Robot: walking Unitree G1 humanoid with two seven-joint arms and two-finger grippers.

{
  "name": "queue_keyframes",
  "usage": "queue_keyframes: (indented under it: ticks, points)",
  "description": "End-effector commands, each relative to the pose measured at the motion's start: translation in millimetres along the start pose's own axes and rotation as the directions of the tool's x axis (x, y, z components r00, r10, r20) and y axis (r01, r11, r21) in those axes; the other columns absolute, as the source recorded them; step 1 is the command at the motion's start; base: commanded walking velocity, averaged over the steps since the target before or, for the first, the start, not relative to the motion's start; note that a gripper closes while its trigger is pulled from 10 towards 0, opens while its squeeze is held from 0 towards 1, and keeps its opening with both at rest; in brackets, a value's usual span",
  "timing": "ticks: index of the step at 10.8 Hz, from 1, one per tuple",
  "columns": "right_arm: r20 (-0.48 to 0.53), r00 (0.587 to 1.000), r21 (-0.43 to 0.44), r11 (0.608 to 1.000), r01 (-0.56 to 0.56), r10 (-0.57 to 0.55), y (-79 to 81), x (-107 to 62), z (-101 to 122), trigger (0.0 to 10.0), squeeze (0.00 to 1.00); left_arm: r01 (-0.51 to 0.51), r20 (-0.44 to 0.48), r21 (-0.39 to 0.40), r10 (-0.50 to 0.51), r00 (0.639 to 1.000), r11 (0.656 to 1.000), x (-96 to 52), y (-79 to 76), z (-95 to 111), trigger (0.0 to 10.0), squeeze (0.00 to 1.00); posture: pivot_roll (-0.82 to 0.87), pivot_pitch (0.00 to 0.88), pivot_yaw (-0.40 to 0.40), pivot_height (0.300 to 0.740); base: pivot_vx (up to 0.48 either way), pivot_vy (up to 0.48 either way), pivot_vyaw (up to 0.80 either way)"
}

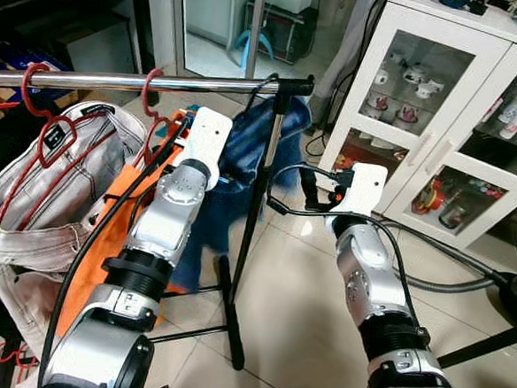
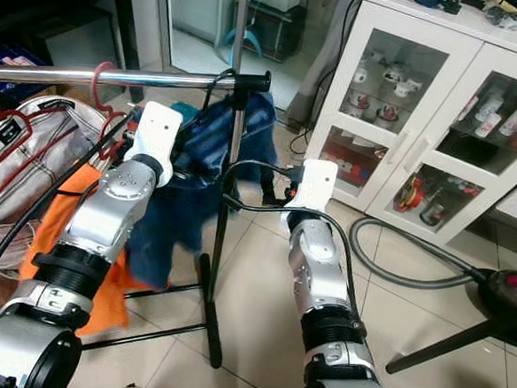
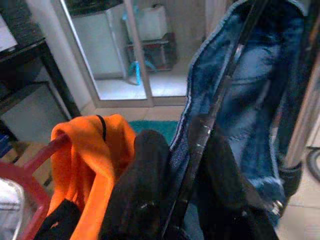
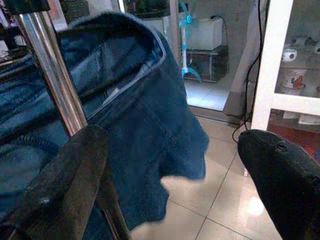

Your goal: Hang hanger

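The left gripper [image 3: 180, 200] was up just under the chrome rail [image 1: 133, 82], its two black fingers [image 3: 140, 185] closed on the thin black hanger [image 3: 220, 95] that carried the blue jeans [image 1: 248, 149]. That hanger's hook sat at the right end of the rail, beside the black upright pole [image 1: 255, 220] of the rack. The right gripper [image 4: 175, 180] was held out to the right of the pole, near the hanging jeans, with its fingers [image 4: 65, 175] spread wide apart and nothing between them. Just left of the left gripper an orange garment [image 1: 114, 228] hung on a red hanger [image 1: 152, 98], and further left grey trousers [image 1: 55, 189] hung on another red hanger [image 1: 43, 108]. At the far right stood a white cabinet [image 1: 439, 144] with glass doors, and a grey hose [image 1: 447, 283] lay on the tiled floor [image 1: 295, 312].
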State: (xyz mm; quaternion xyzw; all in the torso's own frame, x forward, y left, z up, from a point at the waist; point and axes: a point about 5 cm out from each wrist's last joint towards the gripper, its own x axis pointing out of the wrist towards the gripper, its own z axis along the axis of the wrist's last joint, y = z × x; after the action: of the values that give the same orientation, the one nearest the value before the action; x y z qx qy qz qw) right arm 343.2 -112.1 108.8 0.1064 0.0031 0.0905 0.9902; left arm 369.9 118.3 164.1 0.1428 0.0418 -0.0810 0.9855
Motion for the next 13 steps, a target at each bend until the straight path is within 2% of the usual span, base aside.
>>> queue_keyframes:
  ticks: [1, 4, 6, 7, 8, 10, 13]
  points:
    - [-0.004, 1.0, -0.003, 1.0, 0.016, -0.016, -5.4, 1.1, 2, 10.0, 0.0, 0.031, 0.092, -0.009, -0.03, 0.995, 0.999, -1.6, -3.2, 17, 0.0, 0.0, 0.1, 0.0, -0.083, 0.74, 0.0, 0.0, 0.0]
    - [-0.008, 1.0, -0.007, 1.0, 0.016, -0.016, -6.5, 1.3, 2, 10.0, 0.0, 0.089, 0.117, -0.018, -0.086, 0.989, 0.996, -2.0, -4.3, 18, 0.0, 0.0, 0.1, 0.004, -0.09, 0.74, 0.0, 0.0, 0.0]
    - [-0.01, 1.0, -0.01, 1.0, 0.01, -0.01, -5.6, 1.9, 2, 10.0, 0.0, 0.107, 0.171, -0.009, -0.104, 0.98, 0.994, -7.4, -7.9, 30, 0.0, 0.0, 0.11, 0.006, -0.091, 0.74, 0.0, 0.0, 0.0]
    - [-0.01, 1.0, -0.012, 1.0, 0.011, -0.011, -6.2, 1.9, 2, 10.0, 0.0, 0.117, 0.2, -0.018, -0.111, 0.973, 0.993, -12.7, -14.1, 37, 0.0, 0.0, 0.11, 0.006, -0.091, 0.74, 0.0, 0.0, 0.0]
    - [-0.01, 1.0, -0.013, 1.0, 0.013, -0.014, -6.8, 1.2, 2, 10.0, 0.0, 0.089, 0.214, -0.076, -0.071, 0.974, 0.993, -22.7, -20.1, 38, 0.0, 0.0, 0.1, 0.007, -0.088, 0.74, 0.0, 0.0, 0.0]
    - [-0.011, 1.0, -0.016, 1.0, 0.019, -0.019, -9.0, -0.8, 1, 10.0, 0.0, -0.004, 0.198, -0.108, 0.025, 0.98, 0.994, -37.4, -21.7, 26, 0.0, 0.0, 0.1, 0.011, -0.088, 0.74, 0.0, 0.0, 0.0]
    - [-0.016, 1.0, -0.023, 1.0, 0.021, -0.021, -12.3, -1.9, 0, 10.0, 0.0, -0.05, 0.095, -0.114, 0.061, 0.994, 0.992, -47.9, -22.2, -3, 0.0, 0.0, 0.1, 0.018, -0.095, 0.74, 0.0, 0.0, 0.0]
